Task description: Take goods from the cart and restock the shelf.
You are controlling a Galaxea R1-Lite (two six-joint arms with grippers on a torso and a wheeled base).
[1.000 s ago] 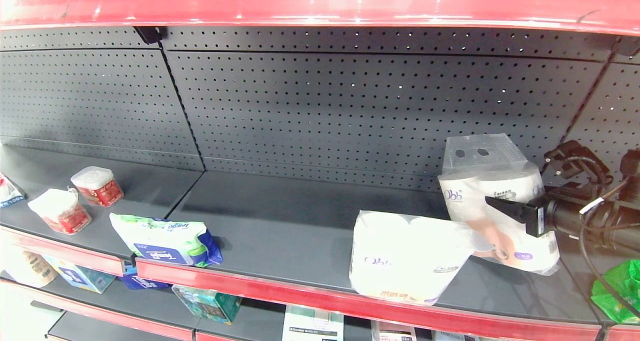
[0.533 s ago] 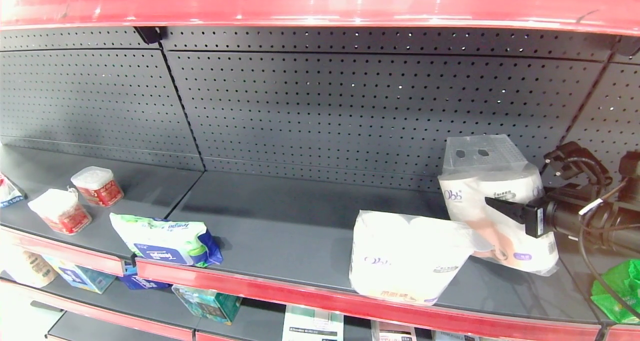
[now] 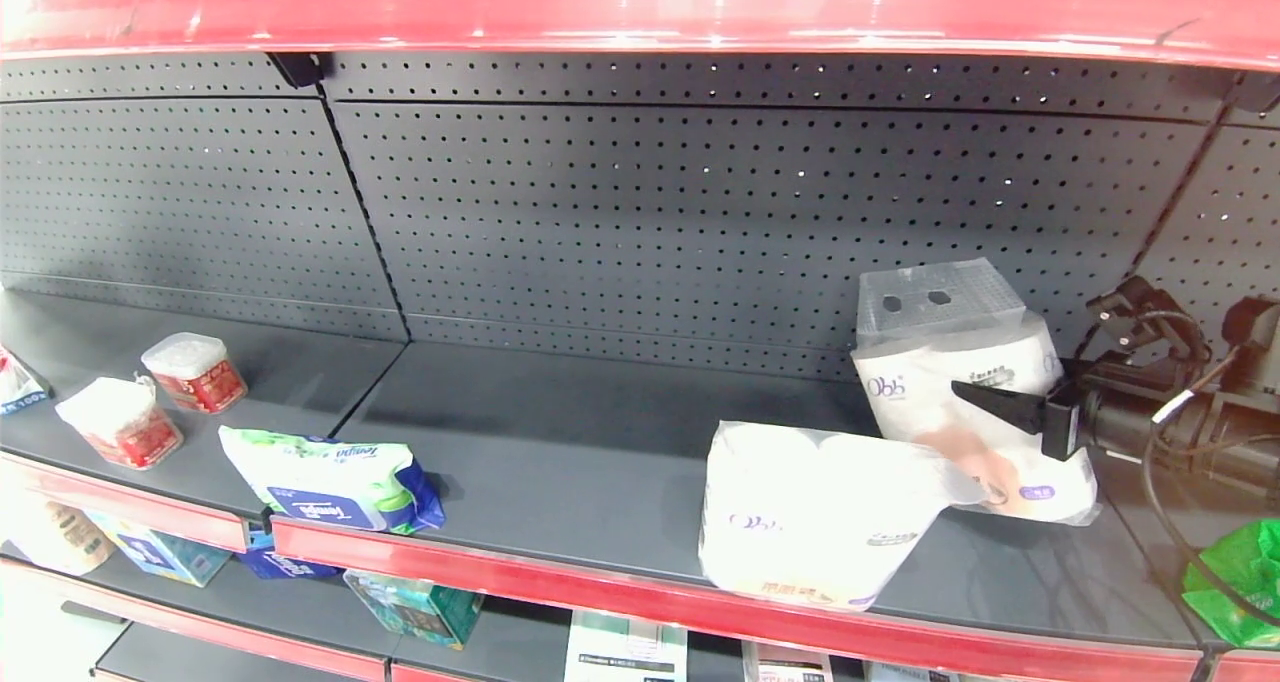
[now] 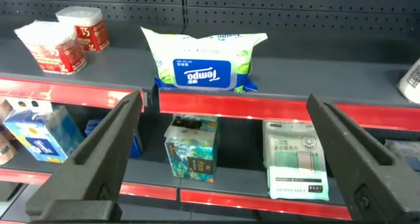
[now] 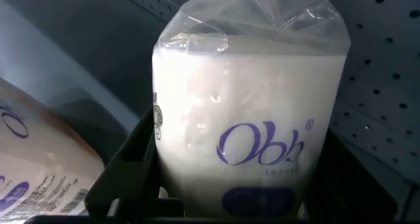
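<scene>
My right gripper (image 3: pixel 985 404) is shut on a white toilet paper pack (image 3: pixel 950 382) with a clear plastic handle flap, held tilted at the right end of the grey shelf (image 3: pixel 560 432). In the right wrist view the same toilet paper pack (image 5: pixel 249 132) sits between the black fingers (image 5: pixel 131 165). A second toilet paper pack (image 3: pixel 815 512) lies at the shelf's front edge, just left of the held one. My left gripper (image 4: pixel 223 158) is open in front of the shelf's red edge, with nothing between its fingers, facing a green and blue wipes pack (image 4: pixel 200 60).
Wipes pack (image 3: pixel 330 482) and two small red-labelled tubs (image 3: pixel 120 422) (image 3: pixel 195 372) stand at the shelf's left. A green bag (image 3: pixel 1235 572) lies at the far right. The perforated back panel (image 3: pixel 700 212) is close behind. Boxed goods (image 4: pixel 190 148) fill the lower shelf.
My right gripper has carried the toilet paper pack a little to the left and farther back on the shelf. Everything else stays in place.
</scene>
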